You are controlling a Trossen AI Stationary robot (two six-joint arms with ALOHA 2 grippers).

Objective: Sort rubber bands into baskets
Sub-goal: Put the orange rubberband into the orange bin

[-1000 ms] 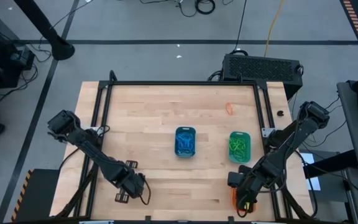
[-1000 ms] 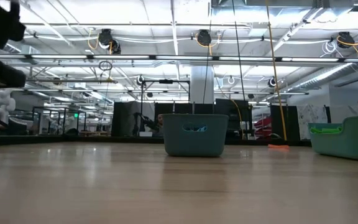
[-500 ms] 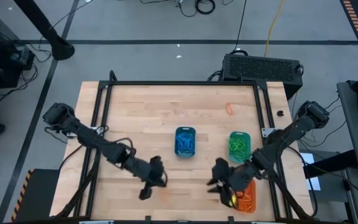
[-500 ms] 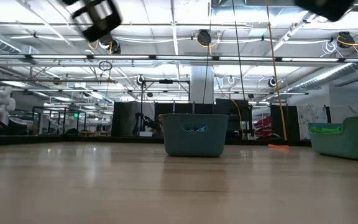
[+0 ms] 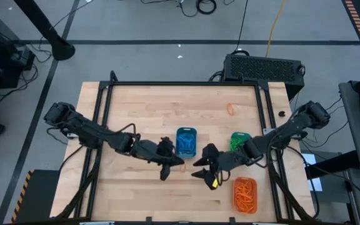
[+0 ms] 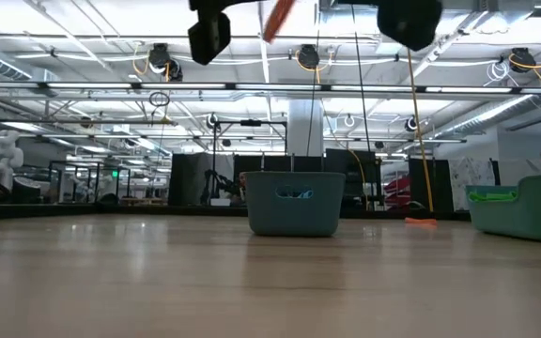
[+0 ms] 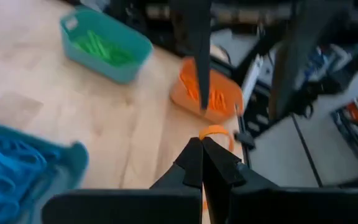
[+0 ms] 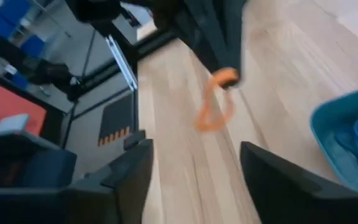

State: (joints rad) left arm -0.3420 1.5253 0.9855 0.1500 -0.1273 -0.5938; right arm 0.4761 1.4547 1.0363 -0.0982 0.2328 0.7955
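The left end effector point(image 5: 169, 164) hangs above the wooden desk point(image 5: 142, 112), just beside the blue plastic basket point(image 5: 186, 142), its fingers pressed together and pinching a thin orange rubber band point(image 7: 216, 132) that dangles free. The right end effector point(image 5: 206, 170), fingers spread and holding nothing, hovers on the blue basket's other side, facing it. Past it sit the teal-green plastic basket point(image 5: 240, 142) of green bands and the orange plastic basket point(image 5: 245, 195) of orange bands.

Both grippers moved inward, left gripper point(image 5: 179, 165) facing right gripper point(image 5: 200, 167), now wider.
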